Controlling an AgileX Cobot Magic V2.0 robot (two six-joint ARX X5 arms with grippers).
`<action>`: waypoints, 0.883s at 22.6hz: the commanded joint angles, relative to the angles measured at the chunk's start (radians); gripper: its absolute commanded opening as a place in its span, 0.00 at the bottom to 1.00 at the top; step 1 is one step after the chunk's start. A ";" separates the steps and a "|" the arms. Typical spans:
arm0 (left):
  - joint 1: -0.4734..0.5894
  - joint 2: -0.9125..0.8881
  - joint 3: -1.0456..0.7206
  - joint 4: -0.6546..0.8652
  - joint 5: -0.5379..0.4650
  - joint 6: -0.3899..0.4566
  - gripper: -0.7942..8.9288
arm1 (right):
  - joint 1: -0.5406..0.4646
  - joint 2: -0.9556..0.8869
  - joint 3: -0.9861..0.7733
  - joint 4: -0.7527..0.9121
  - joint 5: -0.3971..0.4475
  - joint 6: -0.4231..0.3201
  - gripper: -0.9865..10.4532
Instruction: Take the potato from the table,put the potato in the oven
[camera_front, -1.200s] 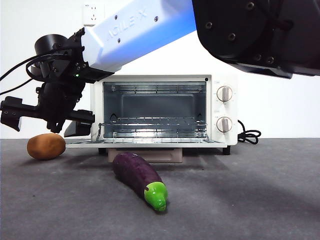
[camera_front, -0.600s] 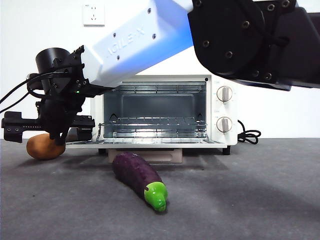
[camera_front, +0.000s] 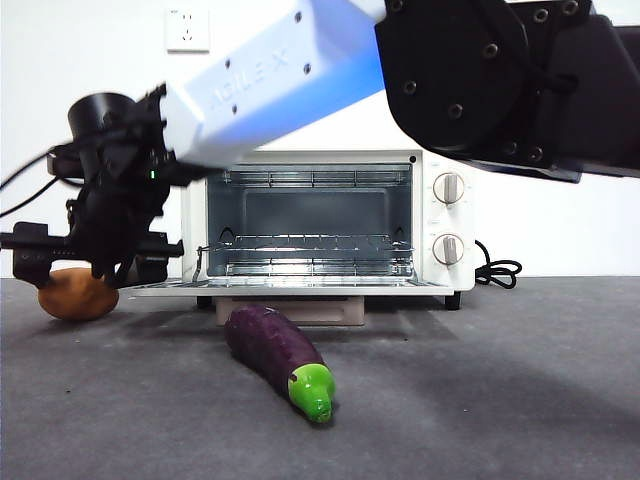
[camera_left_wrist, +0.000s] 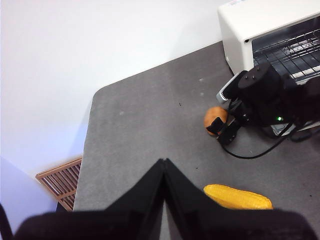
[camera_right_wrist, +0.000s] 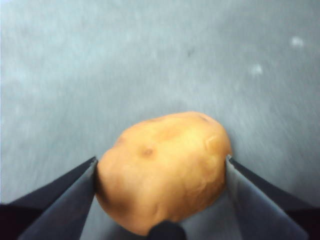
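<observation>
The table (camera_front: 520, 400) carries the oven (camera_front: 330, 222), its door open. An eggplant (camera_front: 278, 358) lies in front. The right gripper (camera_right_wrist: 161, 170) straddles the potato (camera_right_wrist: 162, 170) on the table left of the oven, jaws touching both sides. The left gripper (camera_left_wrist: 164, 167) waits, jaws together.

smooth-skinned matt potato (camera_right_wrist: 165, 170) on a matt mottled table (camera_front: 480, 400); glossy eggplant (camera_front: 275, 355), metal-racked oven (camera_front: 320, 225).
</observation>
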 joint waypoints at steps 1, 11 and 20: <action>-0.003 -0.004 -0.005 0.004 0.000 0.006 0.08 | 0.006 -0.022 0.159 -0.226 -0.001 0.008 0.08; -0.003 -0.004 -0.005 0.004 0.055 -0.071 0.08 | 0.024 -0.428 0.461 -0.987 -0.071 -0.009 0.08; -0.003 -0.004 -0.005 0.004 0.060 -0.126 0.08 | 0.121 -0.842 0.381 -0.991 -0.040 -0.075 0.08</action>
